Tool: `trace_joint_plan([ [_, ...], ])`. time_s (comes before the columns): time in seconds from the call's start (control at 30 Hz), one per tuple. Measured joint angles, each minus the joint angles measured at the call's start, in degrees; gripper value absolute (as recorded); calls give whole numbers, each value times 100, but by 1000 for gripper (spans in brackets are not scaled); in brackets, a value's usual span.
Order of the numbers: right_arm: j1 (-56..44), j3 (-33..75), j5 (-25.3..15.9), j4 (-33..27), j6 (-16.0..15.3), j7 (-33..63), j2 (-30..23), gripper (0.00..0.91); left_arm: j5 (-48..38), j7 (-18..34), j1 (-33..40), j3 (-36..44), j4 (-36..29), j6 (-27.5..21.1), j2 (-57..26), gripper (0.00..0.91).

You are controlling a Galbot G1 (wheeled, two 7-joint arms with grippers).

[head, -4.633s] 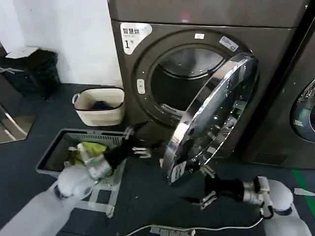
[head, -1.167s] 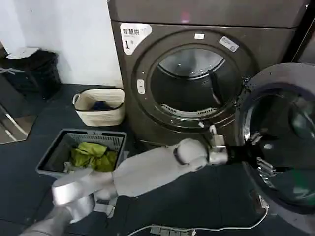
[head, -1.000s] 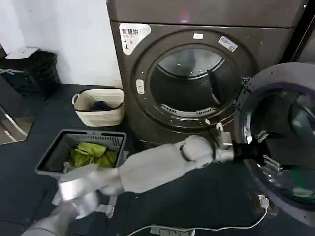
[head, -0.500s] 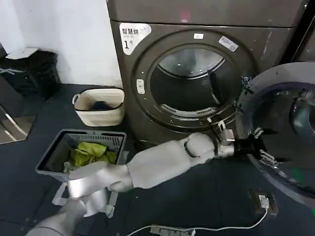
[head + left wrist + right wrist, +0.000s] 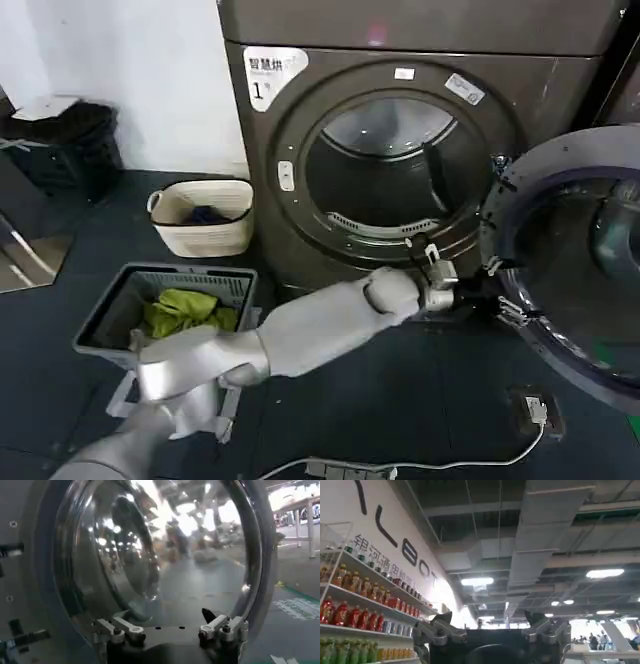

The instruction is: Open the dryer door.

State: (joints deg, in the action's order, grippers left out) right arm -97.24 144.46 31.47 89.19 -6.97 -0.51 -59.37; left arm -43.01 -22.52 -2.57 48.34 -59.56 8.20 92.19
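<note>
The bronze-grey dryer (image 5: 400, 150) marked "1" stands against the wall with its round drum opening (image 5: 385, 165) uncovered. The dryer door (image 5: 575, 260) is swung fully open to the right of that opening, its dark grey inner rim and tinted glass facing the room. The left arm reaches across the front of the dryer, below the opening, and the left pincer (image 5: 495, 290) sits at the door's inner edge nearest the opening, with its fingers spread apart on the rim. From the left wrist, the door's glass bowl (image 5: 150, 555) bulges close ahead, and both fingertips (image 5: 220, 627) are parted, gripping nothing. The right pincer (image 5: 490, 627) points upward toward a ceiling, away from the dryer, its fingers apart and empty. Left of the dryer, on the dark floor, stand a cream basket (image 5: 203, 215) and a grey laundry basket (image 5: 165, 305) holding green cloth (image 5: 190, 312).
</note>
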Motion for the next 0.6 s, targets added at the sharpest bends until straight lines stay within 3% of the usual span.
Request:
trace_joint_plan([
  [0.6,157,-218,-43,77,-5,-30,99,907,-118,123,-5,78,-919,11,0,907],
])
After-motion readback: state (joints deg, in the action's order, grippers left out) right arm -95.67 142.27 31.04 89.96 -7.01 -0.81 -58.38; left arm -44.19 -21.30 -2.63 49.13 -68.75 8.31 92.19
